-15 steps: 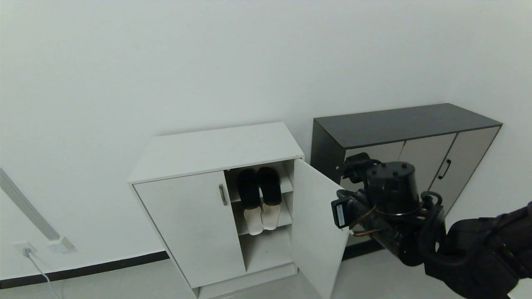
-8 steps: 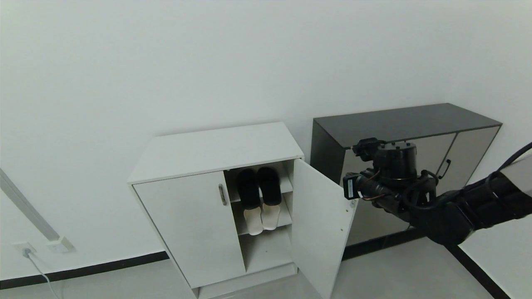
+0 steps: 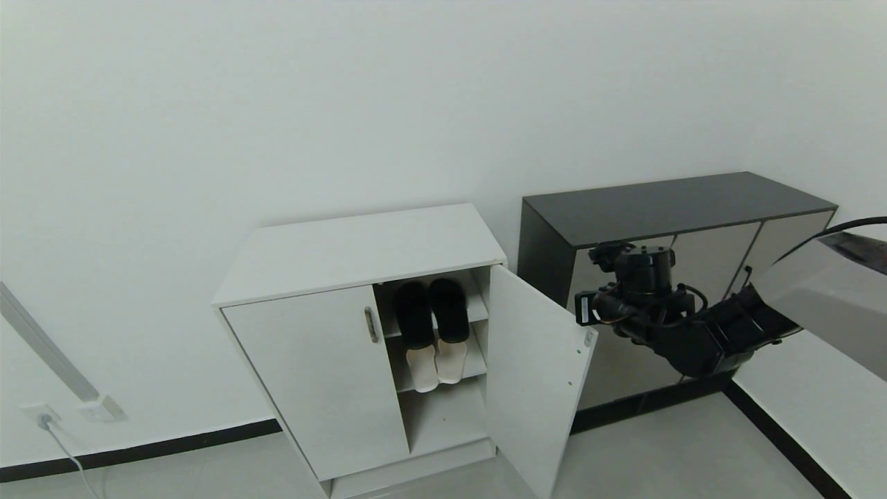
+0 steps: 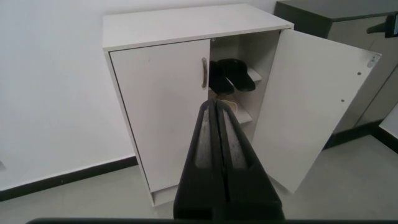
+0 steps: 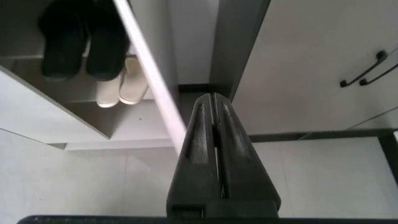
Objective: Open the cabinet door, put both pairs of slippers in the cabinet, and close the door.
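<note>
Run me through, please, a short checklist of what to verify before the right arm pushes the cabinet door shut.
1. Black slippers inside the cabinet: ok.
2. White slippers inside, below the black pair: ok.
3. Slippers clear of the door's swing: cannot tell; the white heels reach the front edge of their shelf.
4. Left door shut: ok.
5. Right door shut: not ok; it stands wide open.
6. Right gripper shut and beside the open door's free edge: ok; whether it touches the door, cannot tell.
</note>
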Controlling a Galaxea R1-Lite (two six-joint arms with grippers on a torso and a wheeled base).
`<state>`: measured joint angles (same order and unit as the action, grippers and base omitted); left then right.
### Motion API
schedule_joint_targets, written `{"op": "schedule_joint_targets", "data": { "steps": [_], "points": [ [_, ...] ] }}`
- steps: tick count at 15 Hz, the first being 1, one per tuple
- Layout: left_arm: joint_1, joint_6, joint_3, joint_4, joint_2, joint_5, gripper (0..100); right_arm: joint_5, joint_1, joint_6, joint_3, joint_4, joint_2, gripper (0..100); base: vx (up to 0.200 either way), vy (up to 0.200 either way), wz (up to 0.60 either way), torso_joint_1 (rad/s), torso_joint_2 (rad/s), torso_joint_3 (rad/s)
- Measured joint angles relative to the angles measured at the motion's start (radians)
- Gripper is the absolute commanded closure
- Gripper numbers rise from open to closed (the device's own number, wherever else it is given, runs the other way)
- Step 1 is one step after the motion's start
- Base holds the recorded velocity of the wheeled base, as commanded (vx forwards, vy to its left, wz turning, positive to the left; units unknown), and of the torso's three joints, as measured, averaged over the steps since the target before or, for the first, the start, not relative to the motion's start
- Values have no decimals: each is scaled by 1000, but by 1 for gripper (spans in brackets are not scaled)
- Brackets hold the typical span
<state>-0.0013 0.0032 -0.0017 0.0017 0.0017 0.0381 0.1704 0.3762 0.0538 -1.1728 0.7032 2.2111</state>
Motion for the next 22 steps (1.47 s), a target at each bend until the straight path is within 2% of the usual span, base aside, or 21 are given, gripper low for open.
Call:
{"op": "schedule_joint_targets", "data": {
  "steps": [12,17,22],
  "points": [
    [0,0,0,0,0,0,100,0,6,0,-28,-4,76,100,0,0,0,0,0,0],
    [0,0,0,0,0,0,100,2,62,0,0,-7,69,100,0,0,0,0,0,0],
    [0,0,0,0,0,0,100,1,193,34,51,-6,15,100,0,0,0,0,0,0]
  ]
}}
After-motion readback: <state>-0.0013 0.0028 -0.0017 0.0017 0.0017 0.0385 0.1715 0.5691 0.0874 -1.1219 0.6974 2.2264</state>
